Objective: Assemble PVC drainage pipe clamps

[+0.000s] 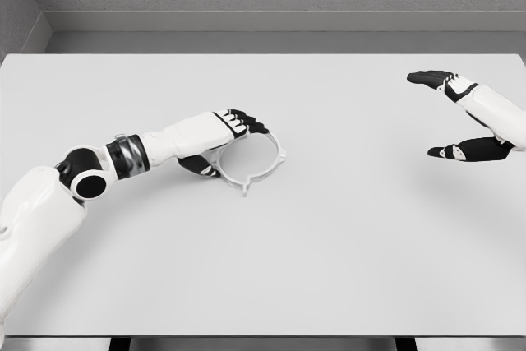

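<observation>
One thin white ring-shaped pipe clamp (251,160) lies on the matte table (329,244), pinched by the left hand (220,144); right hand (462,117) spread, apart.

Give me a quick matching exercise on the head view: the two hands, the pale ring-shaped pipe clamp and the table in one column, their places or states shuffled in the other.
Column 1
1. left hand
2. right hand
3. pale ring-shaped pipe clamp
4. white table

Column 2
A. lies flat near the middle of the table
B. fingers spread, holding nothing, at the right edge
C. closed around the ring's left rim
D. carries the ring, otherwise bare where visible

Pairs: 1-C, 2-B, 3-A, 4-D
</observation>
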